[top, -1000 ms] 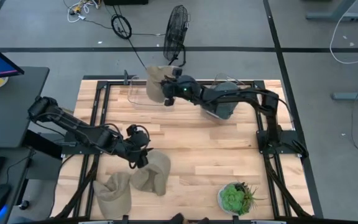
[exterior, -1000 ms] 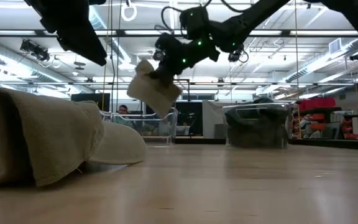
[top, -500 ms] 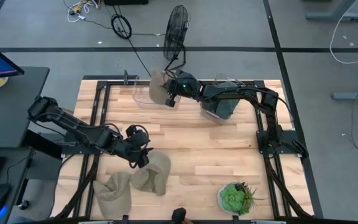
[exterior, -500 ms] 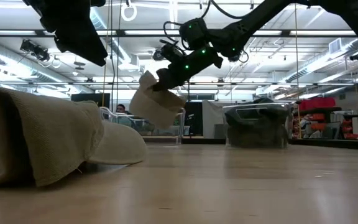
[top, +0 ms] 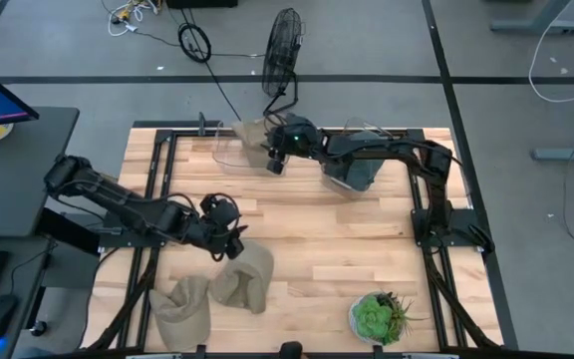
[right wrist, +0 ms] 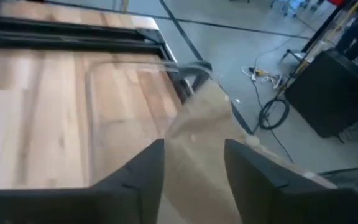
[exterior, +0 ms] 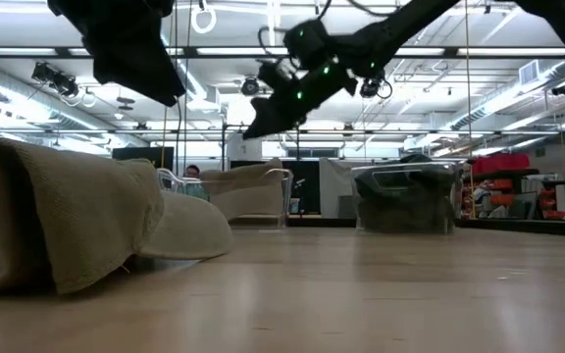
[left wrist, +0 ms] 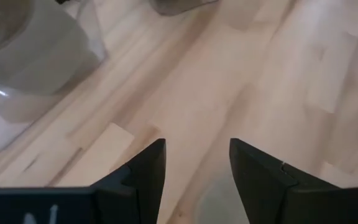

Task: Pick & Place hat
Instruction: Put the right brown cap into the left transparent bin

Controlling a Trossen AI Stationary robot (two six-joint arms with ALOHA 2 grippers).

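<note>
Hat (top: 250, 132) has dropped out of the right claw (top: 275, 160) since a second ago; it now rests in the clear bin (top: 229, 150) just below the spread, empty fingers. Placement looks done. Left claw (top: 229, 236) open above remaining hats (top: 245, 279) on the surface

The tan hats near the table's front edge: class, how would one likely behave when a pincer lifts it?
Probably floppy: the tan hats lie slumped and folded on the wooden table, so one would likely sag from the grip. Probably light too, being soft cloth. Unlikely to roll or slip. The open left pincer hovers close by them.
</note>
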